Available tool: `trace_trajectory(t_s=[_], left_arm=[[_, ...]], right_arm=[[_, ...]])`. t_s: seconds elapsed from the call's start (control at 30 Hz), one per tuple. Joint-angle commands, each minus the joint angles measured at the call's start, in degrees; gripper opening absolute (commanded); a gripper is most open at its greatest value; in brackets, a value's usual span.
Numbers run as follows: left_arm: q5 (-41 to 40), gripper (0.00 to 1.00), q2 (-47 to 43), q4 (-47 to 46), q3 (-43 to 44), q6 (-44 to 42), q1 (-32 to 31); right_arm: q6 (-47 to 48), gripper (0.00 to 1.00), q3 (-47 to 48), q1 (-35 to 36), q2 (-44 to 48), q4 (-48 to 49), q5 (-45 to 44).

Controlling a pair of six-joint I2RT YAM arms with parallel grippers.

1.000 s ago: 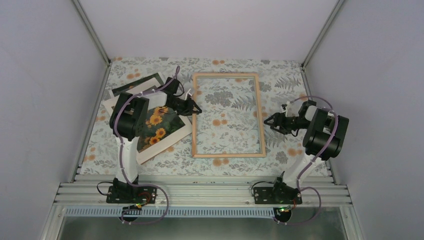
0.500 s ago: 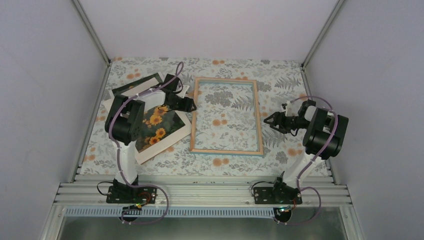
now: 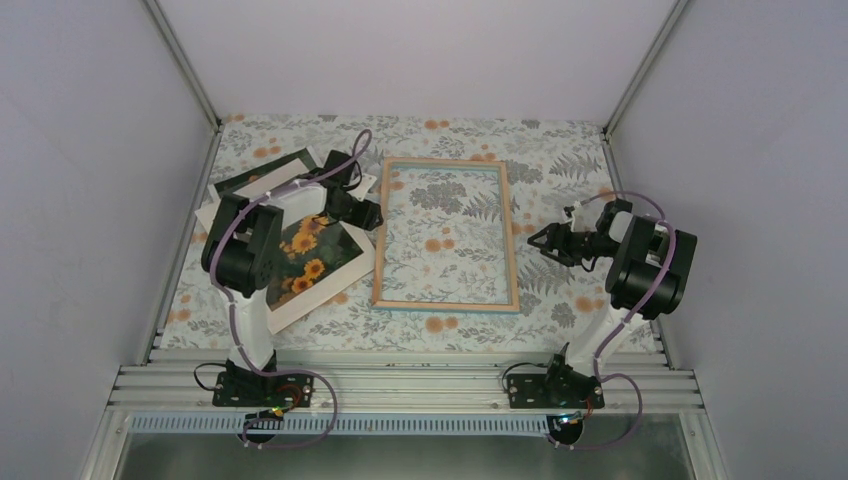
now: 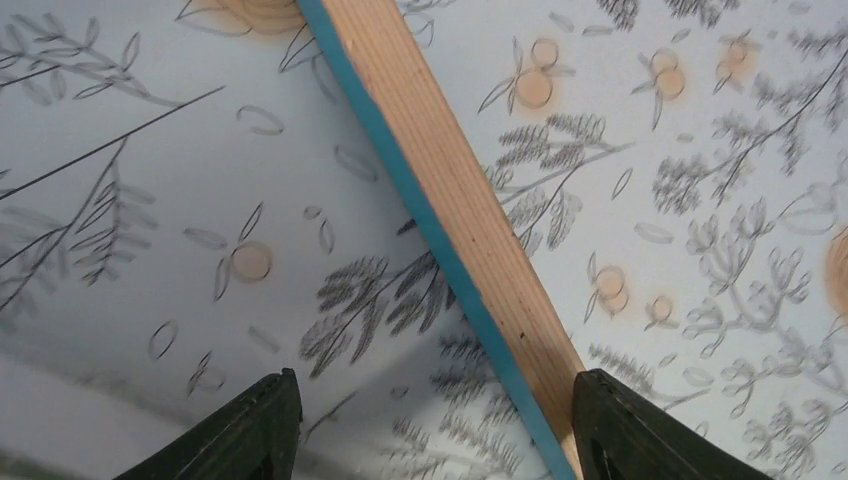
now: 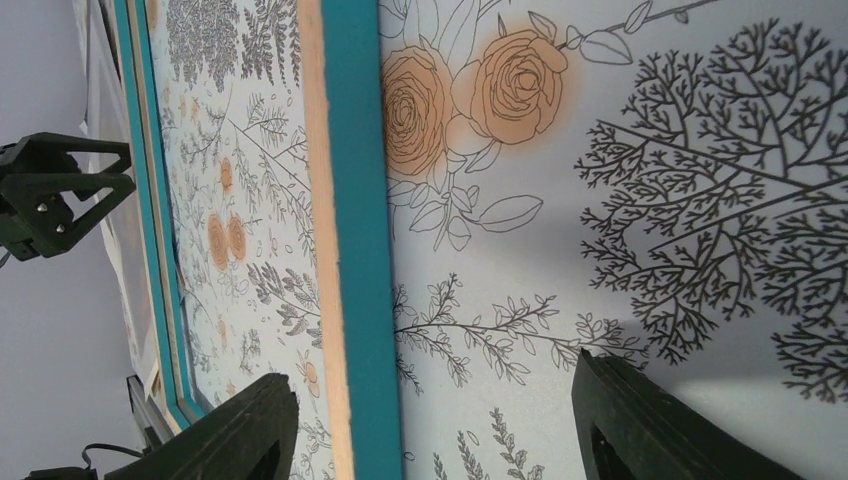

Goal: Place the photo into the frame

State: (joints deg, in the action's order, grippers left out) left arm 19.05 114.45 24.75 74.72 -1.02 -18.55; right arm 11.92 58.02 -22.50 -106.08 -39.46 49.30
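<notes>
Mid-bench the frame point(image 3: 445, 305) lies wood-back up, I judge so the photo point(image 3: 314, 262) can drop in. My left hand point(image 3: 372, 214) hangs open over its left rail; right hand point(image 3: 537, 242) open too.

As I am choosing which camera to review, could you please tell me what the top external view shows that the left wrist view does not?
Only the top external view shows the photo's sunflowers, the right gripper and the whole outline of the frame. Only the left wrist view shows one rail's wood grain and teal edge close up, with the open left gripper straddling it. Both show the frame lying on the floral table cover.
</notes>
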Motion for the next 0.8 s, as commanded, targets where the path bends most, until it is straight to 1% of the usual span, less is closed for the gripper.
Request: trace_trajectory(t_s=[0.0, 0.03, 0.13, 0.2, 0.27, 0.3, 0.4, 0.5, 0.63, 0.77], left_arm=[[-9.75, 0.69, -3.80, 7.31, -2.91, -9.63, -0.44], [-10.29, 0.69, -6.27, 6.66, -3.48, -11.25, -0.59], [-10.72, 0.85, -13.15, 6.75, -5.58, -15.22, 0.78], [-9.02, 0.89, -17.31, 8.22, -7.56, -16.78, 4.01], [-9.09, 0.93, -20.72, 8.86, -10.38, -17.42, 8.54], [-8.41, 0.93, -22.04, 9.51, -11.77, -17.78, 11.54], [-5.38, 0.95, -25.45, 11.11, -15.49, -17.98, 23.27], [-3.53, 0.96, -26.79, 12.53, -17.10, -18.45, 33.39], [-4.62, 0.97, -26.31, 13.07, -18.15, -19.04, 42.42], [-6.26, 0.98, -23.44, 13.18, -19.01, -19.16, 46.75]], right_arm=[[0.80, 0.69, -0.55, 0.49, 1.17, 1.75, -1.23], [1.13, 0.69, -0.47, 0.45, 1.37, 1.90, -1.22], [2.05, 0.69, -0.47, 0.53, 2.52, 2.51, -1.57], [2.63, 0.70, -0.45, 0.57, 3.56, 2.43, -1.30], [3.19, 0.70, -0.69, 0.76, 4.82, 2.50, -1.29], [3.37, 0.70, -0.79, 0.86, 5.46, 2.61, -1.55], [3.63, 0.70, -0.85, 0.90, 6.69, 2.64, -2.34], [3.52, 0.70, -0.68, 0.88, 7.28, 2.93, -2.95], [2.71, 0.71, -0.37, 0.92, 7.23, 3.16, -2.66], [1.96, 0.72, -0.39, 0.97, 6.69, 3.73, -2.45]])
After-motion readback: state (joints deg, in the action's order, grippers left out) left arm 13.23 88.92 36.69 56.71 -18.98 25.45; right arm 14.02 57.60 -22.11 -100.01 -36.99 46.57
